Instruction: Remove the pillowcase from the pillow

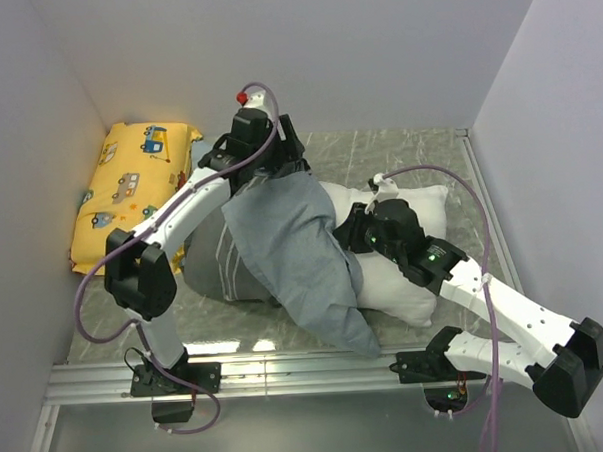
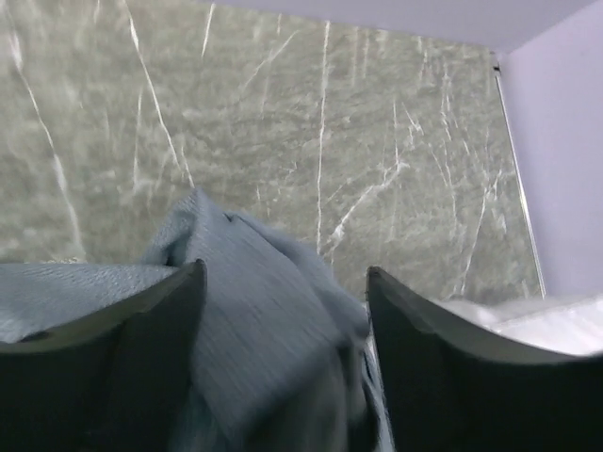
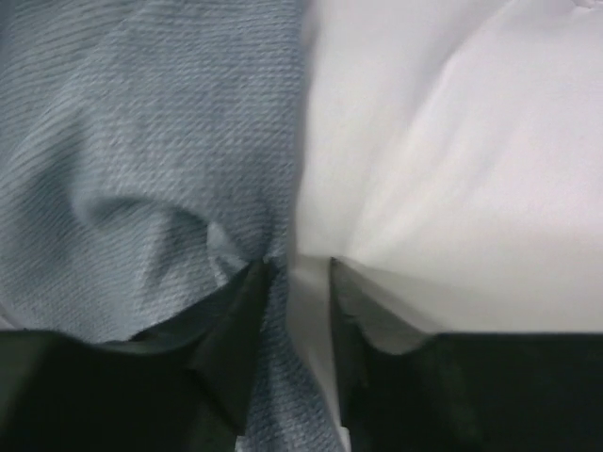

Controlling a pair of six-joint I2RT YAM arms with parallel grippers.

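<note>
The pillowcase [image 1: 293, 251] lies turned partly inside out, its blue-grey inside draped over the middle of the white pillow [image 1: 422, 246]. Its dark striped part [image 1: 221, 262] still covers the pillow's left end. My left gripper [image 1: 274, 172] is at the far side, above the table, open, with a thick bunch of the pillowcase [image 2: 254, 311] between its fingers [image 2: 283, 273]. My right gripper [image 1: 350, 229] presses into the pillow beside the pillowcase edge. In the right wrist view its fingers [image 3: 297, 262] are nearly together on a fold of the pillow [image 3: 443, 160], with the pillowcase [image 3: 141, 141] at the left.
A yellow cartoon-vehicle pillow [image 1: 130, 188] lies at the far left against the wall. The floor is grey marble [image 2: 330, 122], with walls on three sides. A metal rail [image 1: 308, 371] runs along the near edge by the arm bases.
</note>
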